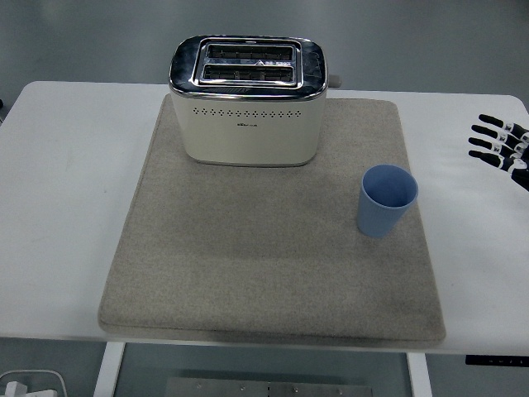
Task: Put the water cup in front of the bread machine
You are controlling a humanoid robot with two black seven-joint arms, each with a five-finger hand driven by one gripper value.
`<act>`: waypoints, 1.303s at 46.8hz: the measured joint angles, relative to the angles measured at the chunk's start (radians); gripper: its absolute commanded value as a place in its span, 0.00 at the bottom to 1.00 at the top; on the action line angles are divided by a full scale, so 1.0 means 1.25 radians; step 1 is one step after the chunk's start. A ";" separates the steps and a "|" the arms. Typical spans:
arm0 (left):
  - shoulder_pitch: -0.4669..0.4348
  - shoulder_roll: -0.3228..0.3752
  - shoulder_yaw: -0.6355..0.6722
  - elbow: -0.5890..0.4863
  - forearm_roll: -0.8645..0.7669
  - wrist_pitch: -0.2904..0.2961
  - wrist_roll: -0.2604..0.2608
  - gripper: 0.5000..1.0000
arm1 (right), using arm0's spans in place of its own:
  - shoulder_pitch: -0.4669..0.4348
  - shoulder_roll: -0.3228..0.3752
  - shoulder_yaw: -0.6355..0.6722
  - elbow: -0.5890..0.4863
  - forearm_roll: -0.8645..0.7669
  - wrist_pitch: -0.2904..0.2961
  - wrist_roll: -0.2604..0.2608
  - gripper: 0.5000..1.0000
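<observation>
Blue water cup (pixel 387 200) stands upright, well left of the right hand (pixel 502 142), whose fingers (pixel 483 141) are spread, released, pointing toward it; bread machine (pixel 247 99) lies beyond-left

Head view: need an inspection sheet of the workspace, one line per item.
Surface: white table with a grey felt mat lying over its middle.
Job's things: blue cup upright and empty on the mat's right side, off to the right of and nearer than the toaster; cream two-slot toaster at the mat's far edge, slots empty.
Clutter: nothing seen.
Grippers: right hand at the right edge over the table, fingers spread, holding nothing, apart from the cup; left hand not in view.
Cables: a pale one at the bottom left corner, off the table.
Surroundings: grey floor beyond the table; table frame below the near edge.
</observation>
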 measured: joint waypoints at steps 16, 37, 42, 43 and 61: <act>0.000 0.000 0.000 0.000 0.000 0.000 0.000 1.00 | -0.015 0.045 0.003 0.002 0.008 0.000 0.039 0.86; 0.001 0.000 0.000 0.000 0.000 0.000 0.000 1.00 | -0.036 0.065 0.002 0.004 0.010 0.000 0.048 0.86; 0.000 0.000 0.000 0.000 0.000 0.000 0.000 1.00 | -0.025 0.061 0.011 -0.001 0.012 0.000 0.048 0.86; 0.000 0.000 0.000 0.000 0.000 0.000 0.000 1.00 | -0.023 0.061 0.017 -0.002 0.012 0.000 0.048 0.86; 0.000 0.000 0.000 0.000 0.000 0.000 0.000 1.00 | 0.060 0.052 0.033 -0.053 0.012 0.000 0.048 0.86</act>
